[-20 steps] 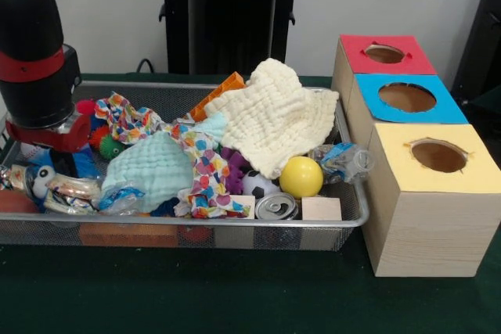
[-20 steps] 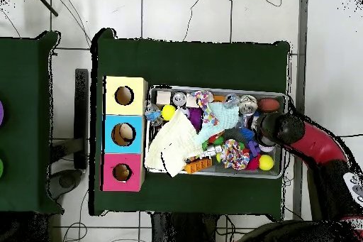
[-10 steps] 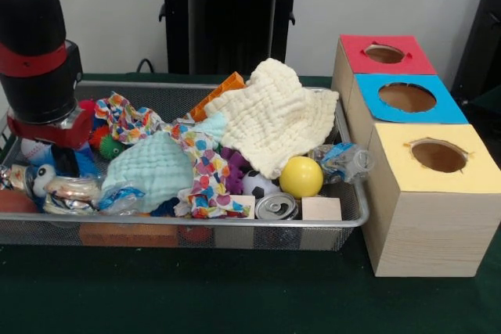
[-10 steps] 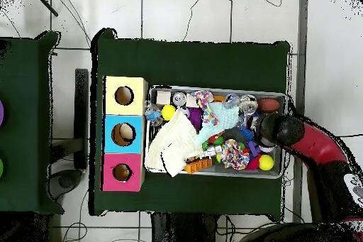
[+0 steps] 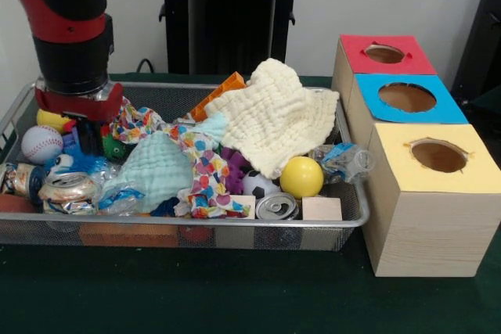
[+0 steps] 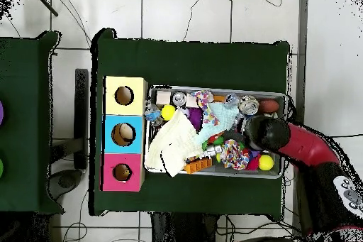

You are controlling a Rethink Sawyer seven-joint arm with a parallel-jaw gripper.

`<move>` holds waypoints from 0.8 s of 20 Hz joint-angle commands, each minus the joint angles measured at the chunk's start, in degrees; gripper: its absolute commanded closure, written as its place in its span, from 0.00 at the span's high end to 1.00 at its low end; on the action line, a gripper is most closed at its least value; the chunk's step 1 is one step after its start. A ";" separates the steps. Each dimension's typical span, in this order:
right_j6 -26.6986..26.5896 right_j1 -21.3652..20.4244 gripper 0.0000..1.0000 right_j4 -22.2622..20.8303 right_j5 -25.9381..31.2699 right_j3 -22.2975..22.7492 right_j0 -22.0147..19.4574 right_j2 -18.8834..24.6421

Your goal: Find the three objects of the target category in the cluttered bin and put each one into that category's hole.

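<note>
The bin (image 5: 235, 224) is a shallow silver wire-mesh tray heaped with toys, cloths and cans; it also shows in the overhead view (image 6: 220, 90). My gripper (image 5: 84, 135) is down in the bin's left part, beside a multicoloured cloth (image 5: 137, 121) and above a crushed can (image 5: 66, 188). Its tips are buried among the clutter. In the overhead view my gripper (image 6: 257, 134) is under the black wrist. Three wooden boxes with holes stand beside the bin: red (image 5: 385, 54), blue (image 5: 407, 98) and yellow (image 5: 438, 156).
In the bin lie a cream cloth (image 5: 274, 115), a mint cloth (image 5: 153, 166), a yellow ball (image 5: 301, 176), a soccer ball (image 5: 257, 185), a can (image 5: 275, 207), a wooden block (image 5: 321, 209), a plastic bottle (image 5: 342, 160), a baseball (image 5: 41, 144) and an orange block (image 5: 223, 87).
My arm has swung from the bin's left end toward its middle, to the right in the front view. The baseball and a yellow ball behind it now show.
</note>
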 commanded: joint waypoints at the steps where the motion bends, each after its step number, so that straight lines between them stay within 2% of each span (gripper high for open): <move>1: 12.24 0.05 0.00 0.80 -6.51 7.50 0.91 -0.84; 12: 11.70 -0.41 0.00 3.09 -7.24 8.82 1.13 -1.41; 16: 12.62 -1.91 0.00 3.72 -6.75 9.27 2.51 -2.40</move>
